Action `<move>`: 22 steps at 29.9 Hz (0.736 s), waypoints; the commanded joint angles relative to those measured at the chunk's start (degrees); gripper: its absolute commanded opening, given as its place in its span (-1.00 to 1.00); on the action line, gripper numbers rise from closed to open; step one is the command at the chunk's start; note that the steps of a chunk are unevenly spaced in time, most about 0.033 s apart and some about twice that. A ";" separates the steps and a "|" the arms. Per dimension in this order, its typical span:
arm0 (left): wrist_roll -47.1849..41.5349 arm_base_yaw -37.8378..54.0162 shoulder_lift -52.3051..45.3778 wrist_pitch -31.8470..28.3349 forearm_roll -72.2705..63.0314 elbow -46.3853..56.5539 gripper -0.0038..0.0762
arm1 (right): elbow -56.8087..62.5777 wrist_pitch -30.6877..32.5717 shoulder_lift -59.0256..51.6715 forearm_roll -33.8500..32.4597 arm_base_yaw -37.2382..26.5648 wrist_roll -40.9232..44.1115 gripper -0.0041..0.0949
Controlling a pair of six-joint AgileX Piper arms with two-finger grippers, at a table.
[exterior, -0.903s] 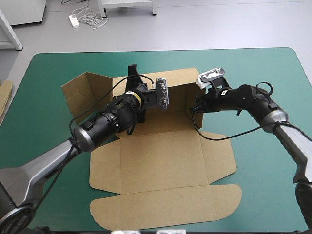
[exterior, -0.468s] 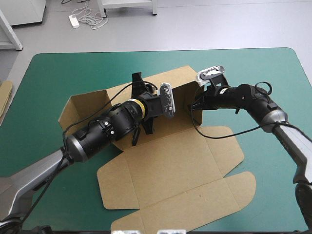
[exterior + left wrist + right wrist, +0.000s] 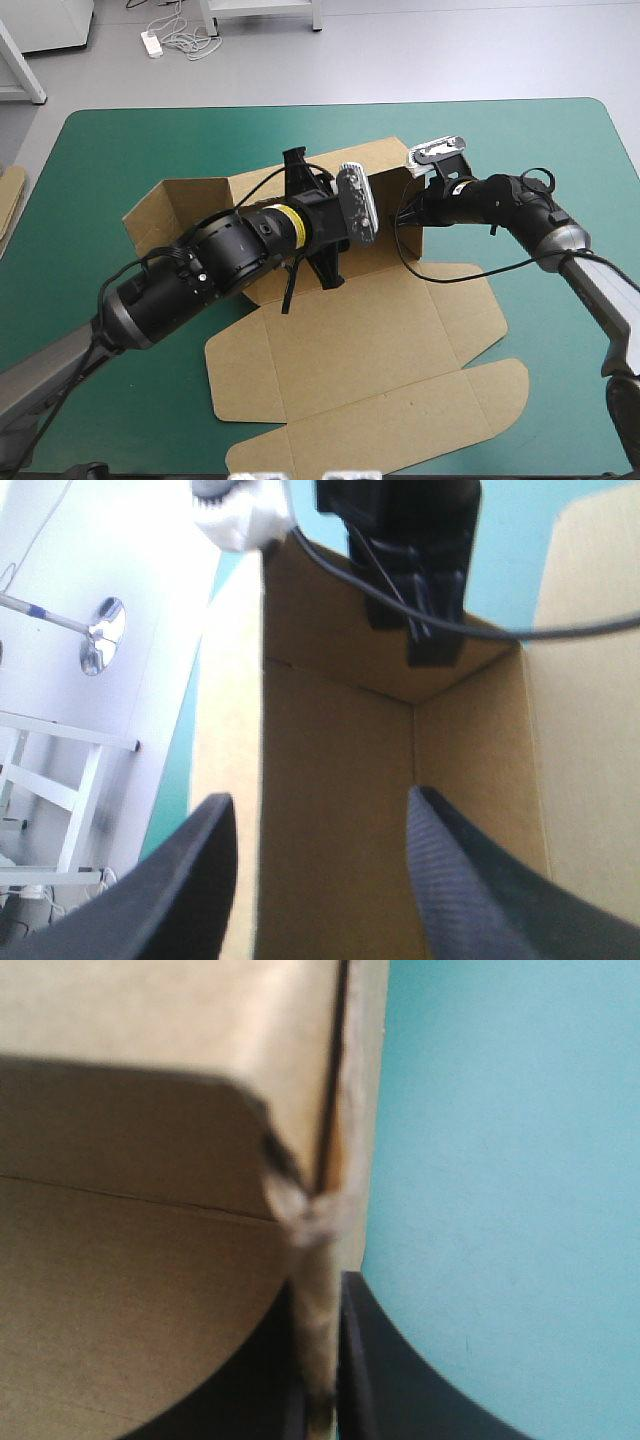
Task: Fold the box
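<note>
The brown box lies partly raised on the teal-green cover: back wall upright, a side flap standing at the left, base and lid panels flat toward the front. My left gripper is open over the base by the back wall. In the left wrist view my left gripper has its fingers apart, facing the inner corner of the box. My right gripper is shut on the back wall's right end. In the right wrist view the board's edge runs between the fingers of my right gripper.
An edge of more brown board shows at the table's left edge. Bare teal-green cover stretches to the right of the box and along the far edge.
My left arm has moved right along the back wall, and the box's flat panels have swung right with it. The left flap has drawn inward. The right gripper has kept its hold.
</note>
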 commanded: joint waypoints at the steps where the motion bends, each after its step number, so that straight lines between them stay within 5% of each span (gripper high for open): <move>1: -0.15 1.34 -2.63 -1.48 -0.83 -7.37 0.04 | -2.30 -2.76 -2.92 1.27 0.16 1.35 -0.95; 13: -0.11 37.88 -2.28 -2.48 -23.84 -12.81 0.03 | -2.30 0.04 -2.92 0.85 0.16 3.66 -0.95; 22: -3.29 65.40 0.37 5.44 -33.04 -12.81 0.02 | -4.34 1.96 -2.92 -4.55 0.16 10.07 -0.95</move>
